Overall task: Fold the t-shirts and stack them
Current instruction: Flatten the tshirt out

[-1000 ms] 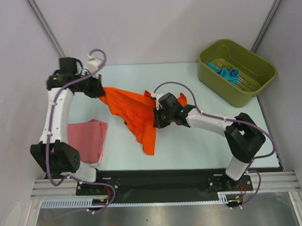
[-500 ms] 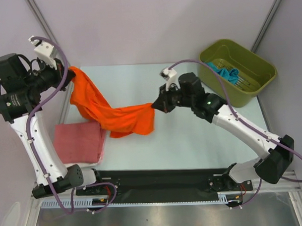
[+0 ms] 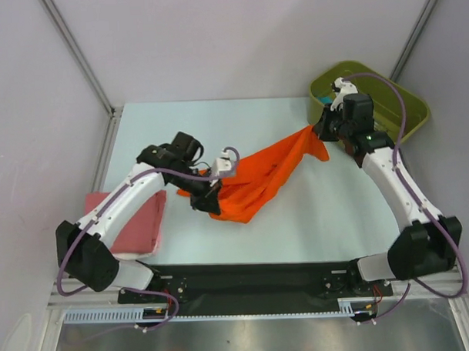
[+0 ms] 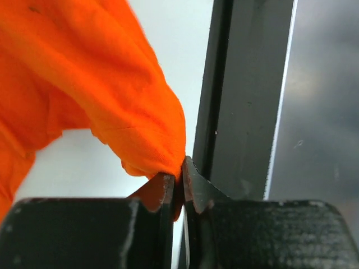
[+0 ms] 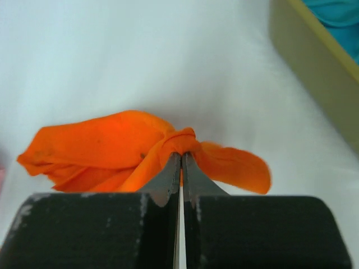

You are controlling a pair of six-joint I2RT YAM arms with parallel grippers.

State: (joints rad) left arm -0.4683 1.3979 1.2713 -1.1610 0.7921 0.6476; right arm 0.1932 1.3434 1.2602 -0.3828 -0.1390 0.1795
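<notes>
The orange t-shirt (image 3: 259, 181) hangs stretched between my two grippers over the middle of the table. My left gripper (image 3: 209, 199) is shut on its lower left end, seen as bunched orange cloth (image 4: 112, 95) in the left wrist view. My right gripper (image 3: 319, 132) is shut on its upper right end near the bin, with the cloth (image 5: 106, 148) gathered at my fingertips. A folded pink t-shirt (image 3: 136, 221) lies at the near left, partly under my left arm. A teal-blue t-shirt (image 3: 348, 114) lies in the bin. No white one shows.
An olive-green bin (image 3: 405, 108) stands at the back right, just behind my right wrist; its wall shows in the right wrist view (image 5: 314, 67). The black front rail (image 3: 253, 275) runs along the near table edge.
Both grippers swung right with the orange t-shirt. The left one came down from high at the back left to the middle; the right one moved back to the bin.
</notes>
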